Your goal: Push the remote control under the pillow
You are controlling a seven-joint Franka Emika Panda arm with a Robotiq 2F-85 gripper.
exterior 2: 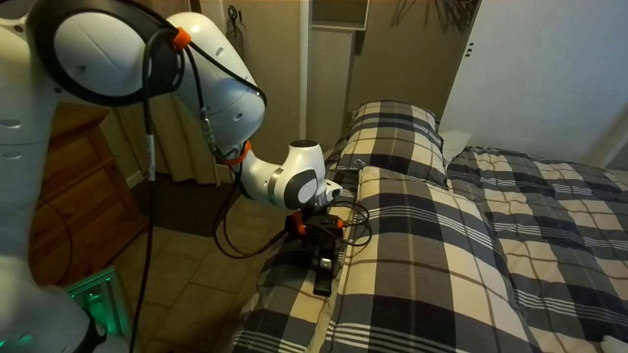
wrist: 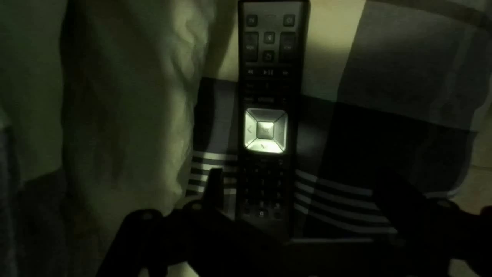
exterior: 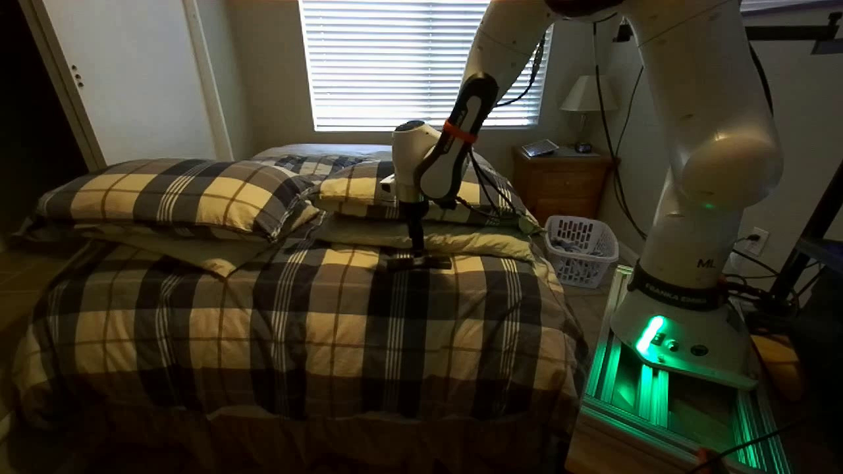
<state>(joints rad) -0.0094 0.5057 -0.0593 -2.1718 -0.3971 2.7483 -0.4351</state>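
- Nearest in the wrist view, we see the gripper (wrist: 300, 175), fingers spread apart.
- Between them the remote control (wrist: 267, 90) lies face up on the plaid bedcover (wrist: 326, 73), just beside pale fabric (wrist: 178, 100).
- Behind it, in an exterior view, we see the flatter plaid pillow (exterior: 359, 189).
- Farther back, we see window blinds (exterior: 388, 66).

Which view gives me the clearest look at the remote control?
The wrist view: the remote control is largest there, its buttons and arrow pad distinct, though its lower end fades into shadow by the gripper. Both exterior views show it as a small dark strip; in an exterior view the arrow pad shows pale.
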